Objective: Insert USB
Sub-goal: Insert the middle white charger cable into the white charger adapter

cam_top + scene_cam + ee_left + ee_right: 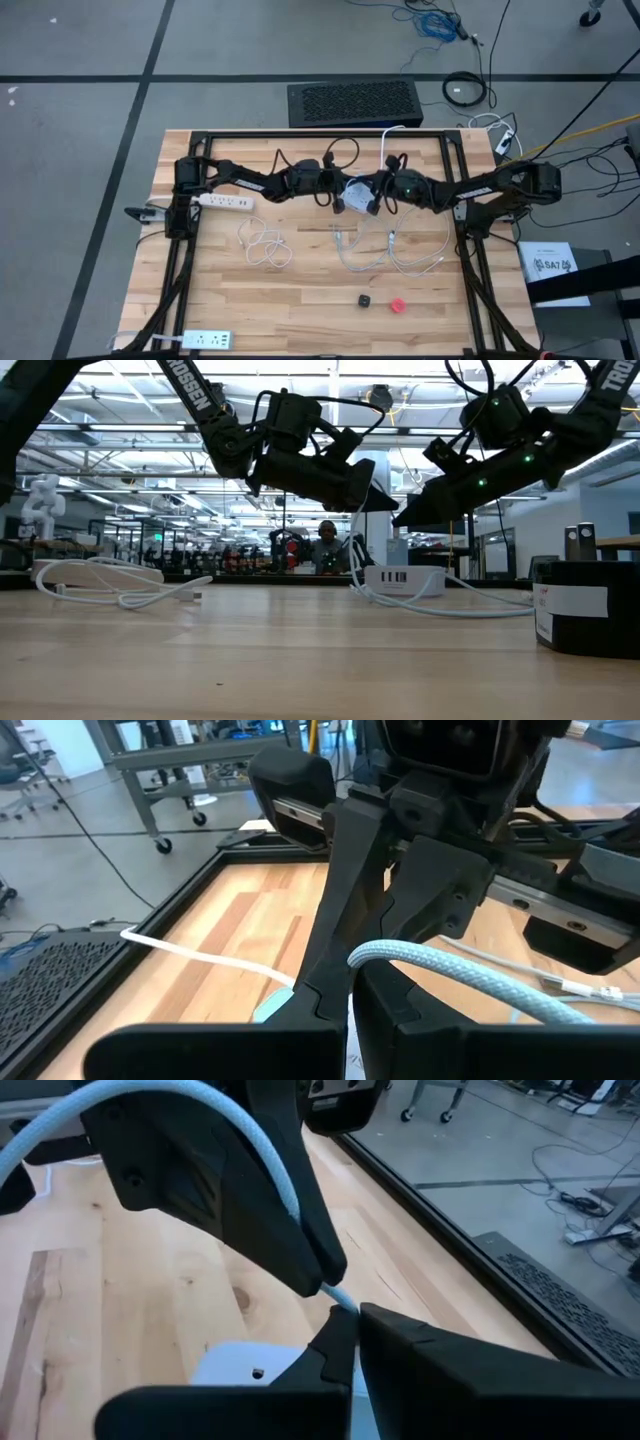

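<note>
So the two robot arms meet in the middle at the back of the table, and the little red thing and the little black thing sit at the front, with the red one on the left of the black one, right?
Almost. In the high view the small red object lies to the right of the small black cube, not the left. The rest holds: both arms meet mid-table at the back.

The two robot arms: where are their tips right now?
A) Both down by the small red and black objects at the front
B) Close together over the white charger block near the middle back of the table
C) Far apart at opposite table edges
B: in the high view the left gripper and right gripper nearly meet above the white charger block, well away from the red object and black object.
</note>
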`<state>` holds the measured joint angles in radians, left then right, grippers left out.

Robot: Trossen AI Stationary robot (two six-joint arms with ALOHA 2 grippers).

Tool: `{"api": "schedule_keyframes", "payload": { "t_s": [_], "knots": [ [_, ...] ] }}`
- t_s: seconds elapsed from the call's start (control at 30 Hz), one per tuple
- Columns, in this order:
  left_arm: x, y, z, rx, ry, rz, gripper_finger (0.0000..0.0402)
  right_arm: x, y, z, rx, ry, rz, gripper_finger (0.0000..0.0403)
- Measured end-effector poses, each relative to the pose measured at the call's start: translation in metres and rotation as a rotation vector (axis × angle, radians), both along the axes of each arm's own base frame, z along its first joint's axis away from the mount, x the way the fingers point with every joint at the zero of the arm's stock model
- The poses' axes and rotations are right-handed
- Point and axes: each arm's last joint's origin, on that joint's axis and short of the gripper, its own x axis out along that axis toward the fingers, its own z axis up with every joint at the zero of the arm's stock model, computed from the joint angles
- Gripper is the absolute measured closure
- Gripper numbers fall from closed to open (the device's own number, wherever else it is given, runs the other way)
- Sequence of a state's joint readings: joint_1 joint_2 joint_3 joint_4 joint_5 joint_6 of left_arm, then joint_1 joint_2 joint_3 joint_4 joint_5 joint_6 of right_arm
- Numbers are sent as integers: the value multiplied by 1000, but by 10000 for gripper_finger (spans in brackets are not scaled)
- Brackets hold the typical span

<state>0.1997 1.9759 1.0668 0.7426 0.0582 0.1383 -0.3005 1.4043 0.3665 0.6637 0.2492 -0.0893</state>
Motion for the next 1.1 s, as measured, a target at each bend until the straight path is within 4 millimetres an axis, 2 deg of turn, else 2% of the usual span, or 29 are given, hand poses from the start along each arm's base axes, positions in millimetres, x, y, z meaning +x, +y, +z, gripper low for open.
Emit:
{"api": "schedule_keyframes", "payload": {
  "t_s": [0.27, 0.73, 0.9, 0.97, 1.1],
  "knots": [
    [-1, 4, 0, 3, 3, 27, 396, -3, -14, -4, 56, -8, 4, 403],
    [-1, 4, -2, 0, 21, 43, 395, -2, -20, -9, 59, -22, 1, 403],
    [0, -5, 0, -35, 9, -27, 344, -14, -28, -23, 43, 100, -192, 401],
    [1, -8, 0, -32, 10, -32, 320, -10, -32, -14, 50, 31, -173, 401],
    [4, -11, 3, -22, 2, -13, 287, -13, -33, -18, 76, 50, -168, 401]
  ]
}}
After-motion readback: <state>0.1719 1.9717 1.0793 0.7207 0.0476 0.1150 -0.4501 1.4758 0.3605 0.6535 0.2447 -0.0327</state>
